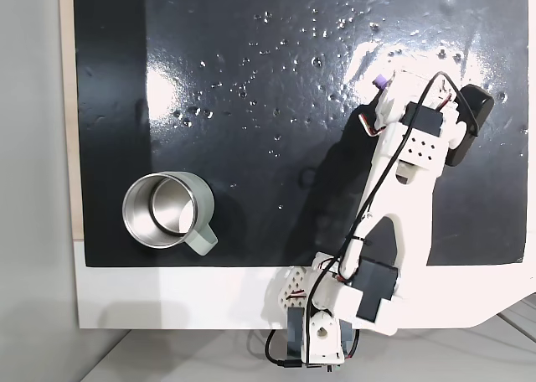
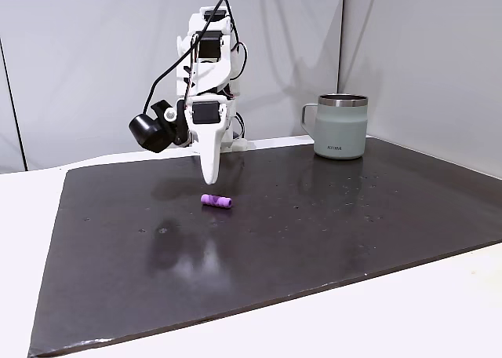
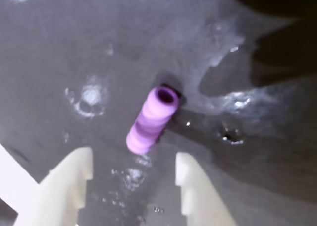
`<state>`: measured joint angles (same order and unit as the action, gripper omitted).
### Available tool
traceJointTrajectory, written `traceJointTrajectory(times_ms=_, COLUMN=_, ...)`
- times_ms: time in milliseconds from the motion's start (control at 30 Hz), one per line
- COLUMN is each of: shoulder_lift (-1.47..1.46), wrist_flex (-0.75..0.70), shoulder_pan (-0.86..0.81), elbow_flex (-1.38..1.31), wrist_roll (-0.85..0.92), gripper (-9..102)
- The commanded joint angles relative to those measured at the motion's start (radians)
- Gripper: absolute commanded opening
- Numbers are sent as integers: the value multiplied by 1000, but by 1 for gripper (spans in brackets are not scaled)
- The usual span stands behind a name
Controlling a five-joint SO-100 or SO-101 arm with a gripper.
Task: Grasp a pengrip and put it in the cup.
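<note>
The pengrip, a small light-purple ribbed tube, lies on the black mat just ahead of my gripper. The gripper is open, and its two white fingers straddle the tube's near end without touching it. From the side, the gripper points straight down and hovers a little above the pengrip. From above, only a bit of the pengrip peeks out beside the gripper at the upper right. The cup, steel inside and pale grey-green outside, stands upright at the mat's lower left, far from the gripper. In the side view the cup stands at the back right.
A black, glossy mat covers a white table. The arm's base sits at the table's bottom edge. A black camera housing sticks out beside the wrist. Grey walls stand behind the table.
</note>
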<state>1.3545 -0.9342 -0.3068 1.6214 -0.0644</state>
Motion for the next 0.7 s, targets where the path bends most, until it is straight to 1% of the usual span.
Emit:
traceJointTrajectory(times_ms=0, shoulder_lift=-35, wrist_flex=-35, shoulder_pan=17, elbow_flex=-110, wrist_roll=-15, gripper=27)
traceJointTrajectory(times_ms=167, shoulder_lift=-71, wrist_flex=-55, shoulder_pan=35, elbow_flex=-130, wrist_roll=-17, gripper=30)
traceJointTrajectory(times_ms=233, shoulder_lift=-101, wrist_flex=-92, shoulder_pan=38, elbow_flex=-176, wrist_roll=-15, gripper=31)
traceJointTrajectory(times_ms=333, shoulder_lift=-160, wrist_flex=-138, shoulder_pan=31, elbow_flex=-259, wrist_roll=-12, gripper=31)
traceJointTrajectory(times_ms=433, shoulder_lift=-201, wrist_flex=-144, shoulder_pan=17, elbow_flex=-282, wrist_roll=-2, gripper=31)
traceJointTrajectory(times_ms=533, shoulder_lift=-227, wrist_flex=-146, shoulder_pan=-5, elbow_flex=-284, wrist_roll=9, gripper=27)
traceJointTrajectory(times_ms=667, shoulder_lift=-233, wrist_flex=-133, shoulder_pan=-26, elbow_flex=-293, wrist_roll=12, gripper=16)
